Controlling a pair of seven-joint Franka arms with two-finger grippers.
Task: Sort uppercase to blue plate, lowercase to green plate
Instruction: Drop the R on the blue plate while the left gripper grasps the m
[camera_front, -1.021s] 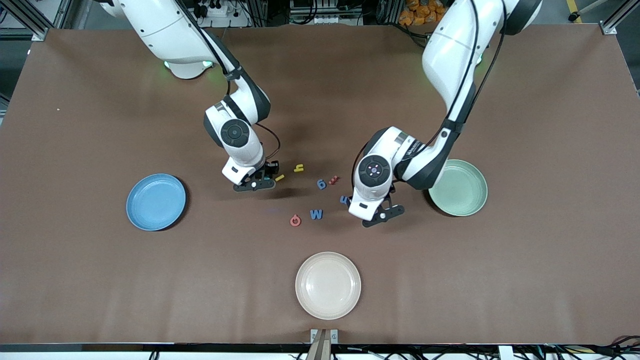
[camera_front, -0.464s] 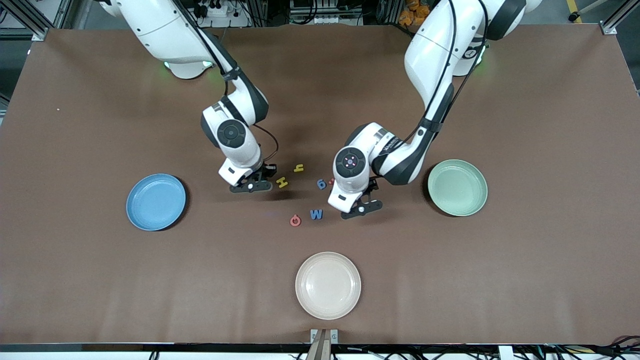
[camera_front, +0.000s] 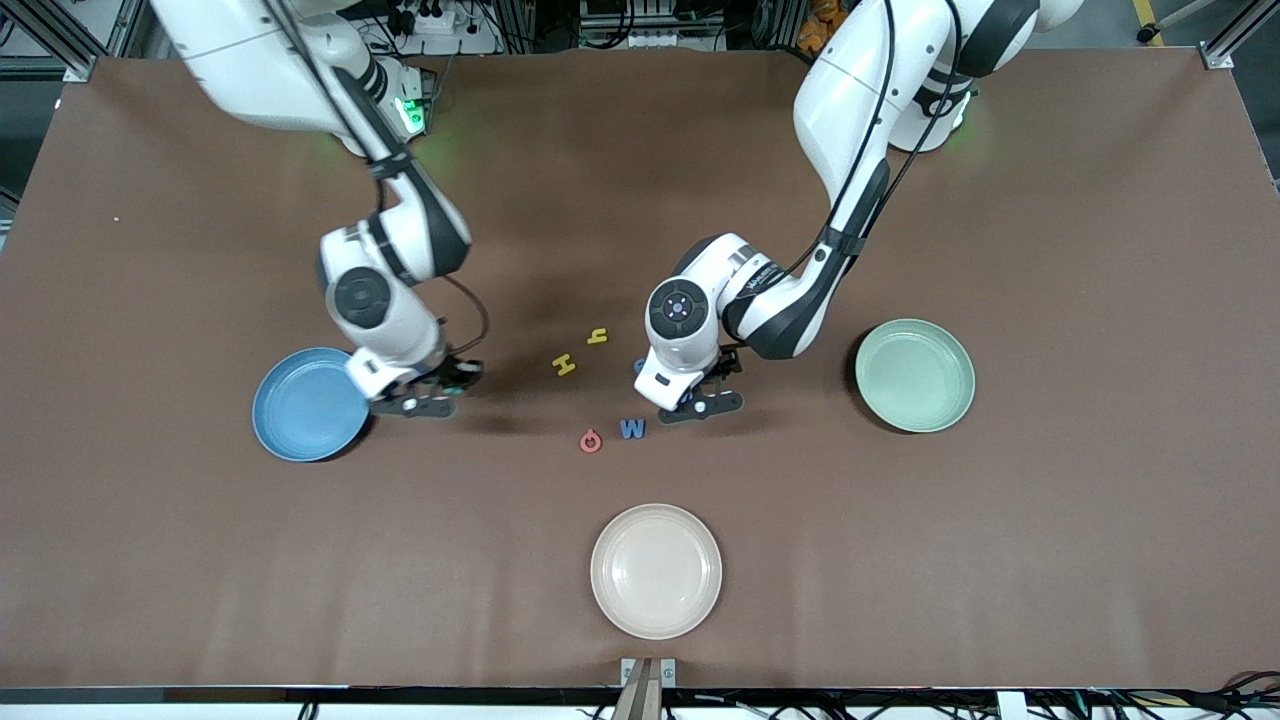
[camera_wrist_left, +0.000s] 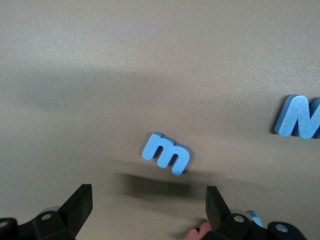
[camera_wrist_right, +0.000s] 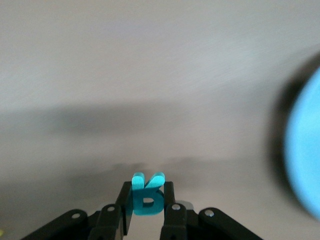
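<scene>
**Right gripper clamps the teal R beside the blue plate; left gripper gapes over the blue E-shaped piece**

The right gripper (camera_wrist_right: 146, 194) has its jaws clenched on the teal R (camera_wrist_right: 145, 198), which stands upright between the pads. In the front view this gripper hangs over bare table just off the rim of the blue plate (camera_front: 296, 408), at the plate's three o'clock.

The left gripper (camera_wrist_left: 148, 198) has its jaws spread wide and holds nothing. The blue E-shaped piece (camera_wrist_left: 166, 153) lies flat on the table under the gap. The blue W (camera_wrist_left: 299, 117) lies off to one side, and a scrap of the red m (camera_wrist_left: 198, 233) peeks out beside one finger.

In the front view, the W (camera_front: 632, 428) lies at about seven o'clock from the left gripper (camera_front: 700, 402), with the red Q (camera_front: 591, 441) just beside it. The yellow H (camera_front: 564, 364) and the small yellow h (camera_front: 597, 337) lie near ten o'clock. The green plate (camera_front: 915, 376) sits at three o'clock from that gripper. The cream plate (camera_front: 655, 571) is at six o'clock, well apart.
</scene>
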